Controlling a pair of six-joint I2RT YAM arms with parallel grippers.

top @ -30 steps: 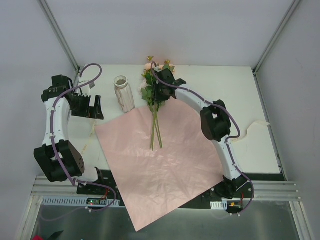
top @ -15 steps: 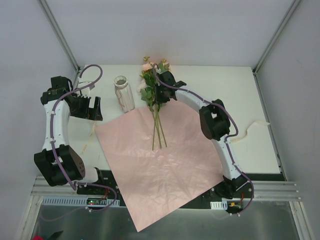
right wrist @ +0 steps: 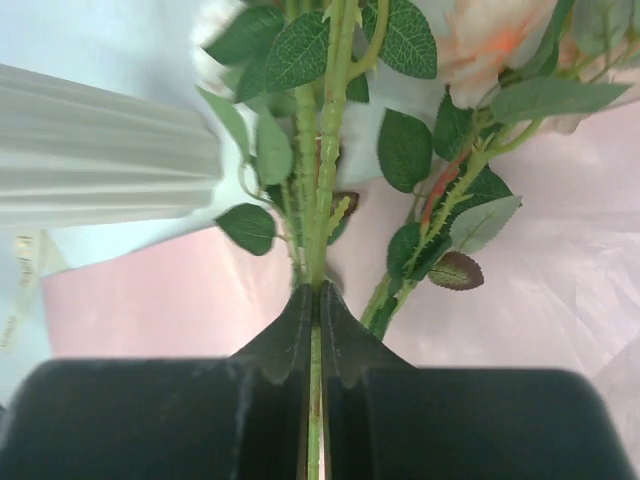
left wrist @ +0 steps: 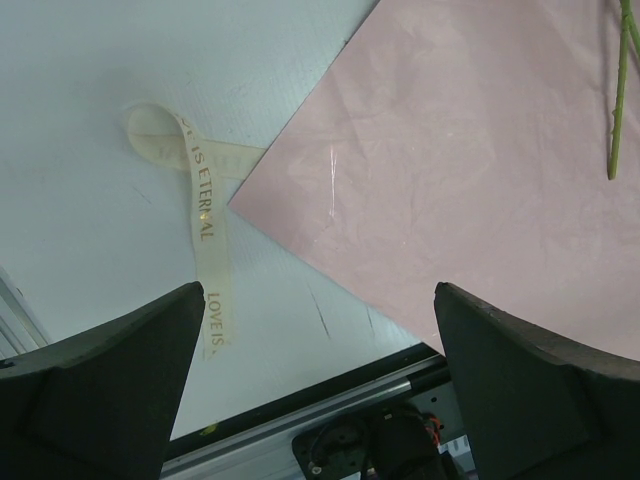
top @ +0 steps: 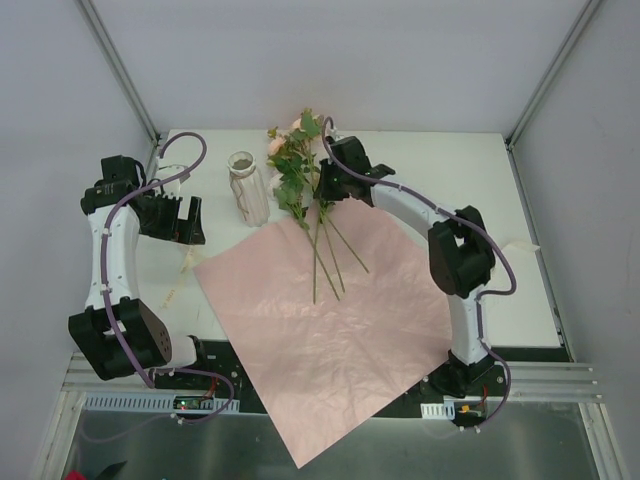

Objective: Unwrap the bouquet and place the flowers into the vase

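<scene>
The bouquet's pink wrapping paper (top: 330, 340) lies spread flat on the table, no longer round the flowers. The flowers (top: 295, 165), peach-pink roses with green leaves, sit at its far edge, their long stems (top: 335, 255) fanning back over the sheet. My right gripper (top: 325, 190) is shut on one green stem (right wrist: 318, 200); in the right wrist view a rose (right wrist: 490, 40) and leaves show just beyond the fingertips (right wrist: 300, 310). The white ribbed vase (top: 248, 190) stands upright just left of the flowers, apart from them. My left gripper (left wrist: 315, 300) hangs open and empty at the left, over the paper's corner (left wrist: 480, 150).
A cream ribbon (left wrist: 205, 210) printed with gold letters lies on the table by the paper's left corner. Another pale strip (top: 515, 250) lies near the table's right edge. The paper overhangs the near edge and the metal rail (top: 330, 385). Enclosure walls stand round the table.
My right gripper has closed onto a flower stem and swung the flowers left toward the vase. The stems have fanned out, and the paper has shifted slightly. The left arm has barely moved.
</scene>
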